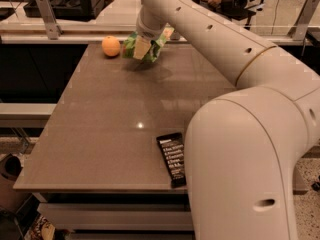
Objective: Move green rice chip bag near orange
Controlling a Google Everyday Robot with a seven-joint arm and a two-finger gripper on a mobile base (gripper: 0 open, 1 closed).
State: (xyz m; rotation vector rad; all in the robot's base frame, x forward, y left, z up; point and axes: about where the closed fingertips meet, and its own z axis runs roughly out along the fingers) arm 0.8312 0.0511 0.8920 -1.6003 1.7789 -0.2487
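Camera view: gripper letting go of green rice chip bag, seemingly just off table. Orange just beside gripper. Bag prob. light, crinkly, slippery; grip a crimped seam.

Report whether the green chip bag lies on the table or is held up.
Being released just above the table, apparently. The gripper, above the table near the orange, is letting go of the green rice chip bag; the bag's shadow lies separate below it.

The green rice chip bag — crumpled, tilted — is being released by the gripper, just beside the round orange.
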